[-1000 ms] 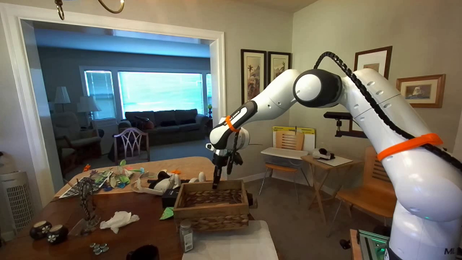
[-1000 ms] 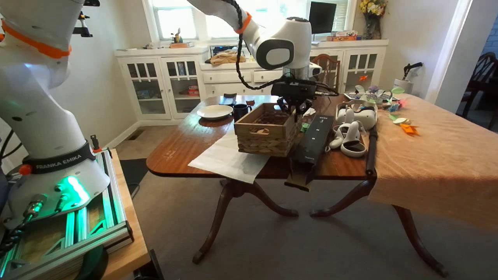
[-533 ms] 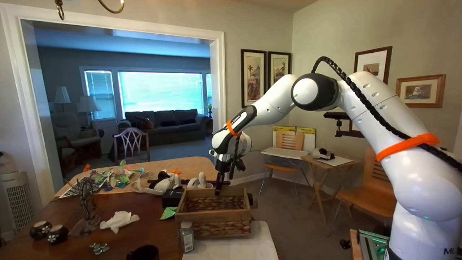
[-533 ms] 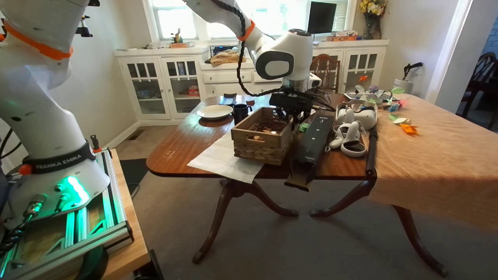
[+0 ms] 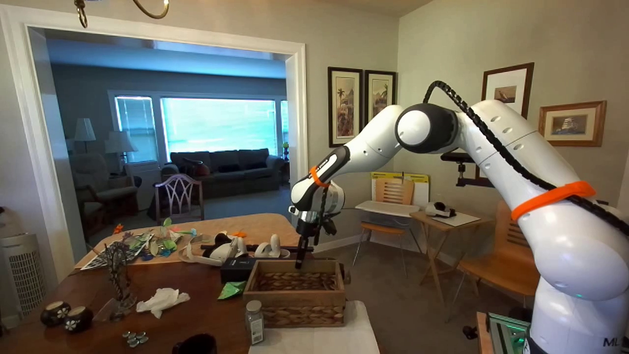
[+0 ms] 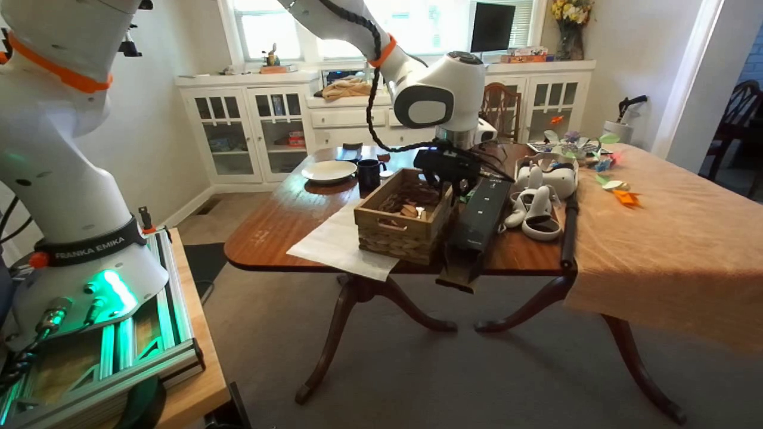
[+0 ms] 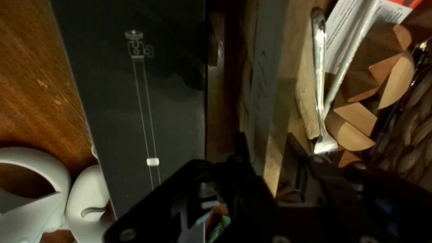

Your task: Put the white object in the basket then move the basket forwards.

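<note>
Firstly, at the left of an exterior view, a crumpled white tissue (image 5: 162,301) lies on the table (image 5: 201,287), well apart from the basket (image 5: 304,312). Rightward, a glass jar (image 5: 255,327) stands upright at the basket's near corner; contact cannot be determined. The basket sits level on the table, partly over a white sheet (image 5: 319,339). The gripper (image 5: 299,266) straddles its far wall, fingers on either side, presumably because the rim offers a handhold for shifting the basket without disturbing its contents. Whether the fingers pinch the wall or stand loose cannot be told. Exterior views show little of those contents. The wrist view shows, left to right, a white controller (image 7: 86,199), a long black box (image 7: 168,101) just beside the basket, then, inside it, a fork (image 7: 319,54) and a white-and-red packet (image 7: 344,32). If that packet is the white object, as seems likely, loading is complete and the forward move is the step in hand; identity unconfirmed.
</note>
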